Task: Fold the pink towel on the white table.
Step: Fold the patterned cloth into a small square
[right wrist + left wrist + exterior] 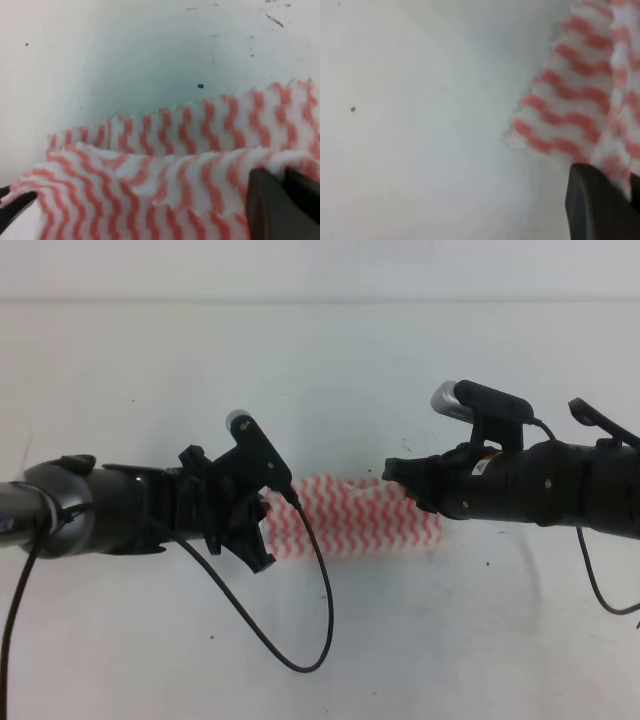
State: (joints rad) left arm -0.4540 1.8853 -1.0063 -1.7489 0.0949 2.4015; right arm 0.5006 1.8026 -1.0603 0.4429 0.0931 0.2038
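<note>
We find the pink towel (350, 518) at mid-tabletop (320, 350), stretched between the two hands. The left hand (262, 530) covers its left end; the right hand (408, 483) covers its right end. A black cable (300, 640) loops below the left arm. In the overhead view both arms hide the grasp points. The left wrist view shows a dark finger (600, 205) closed against a raised towel edge. The right wrist view shows a finger (280, 205) pinching an upper layer lifted above a lower layer. Small dark specks (200, 86) mark the tabletop.
</note>
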